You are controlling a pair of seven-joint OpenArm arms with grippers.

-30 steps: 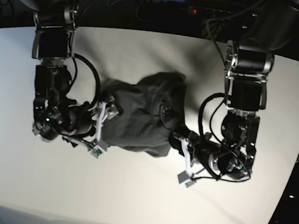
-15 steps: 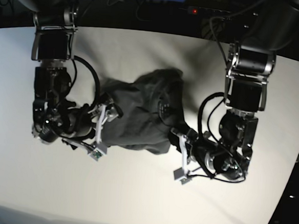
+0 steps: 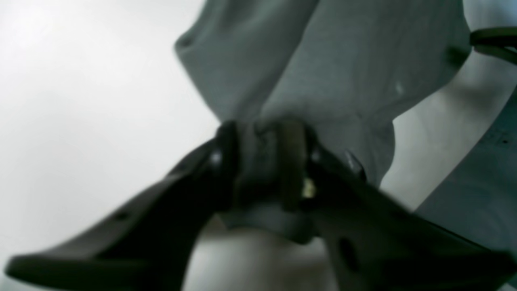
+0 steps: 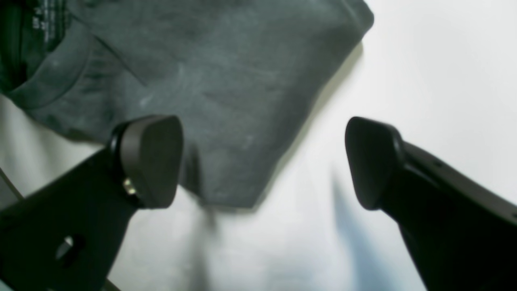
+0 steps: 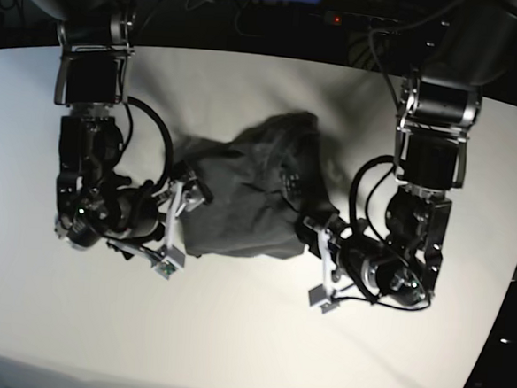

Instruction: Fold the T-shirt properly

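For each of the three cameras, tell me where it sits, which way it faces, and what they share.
Base: overhead, looking down on the white table; both arms visible.
Left wrist: behind the left gripper, facing bunched dark charcoal-grey cotton T-shirt between its fingers.
Right wrist: behind the right gripper, its fingers spread above a shirt corner.
Shared: the shirt and table appear in all three.

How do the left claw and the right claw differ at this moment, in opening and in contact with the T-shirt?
The left claw has its fingers close together with a bunched fold of the T-shirt between them; the right claw stands wide open and holds nothing. The left claw touches cloth, while the right claw straddles a corner of the shirt, one finger over fabric, the other over bare table. Both have dark fingers.
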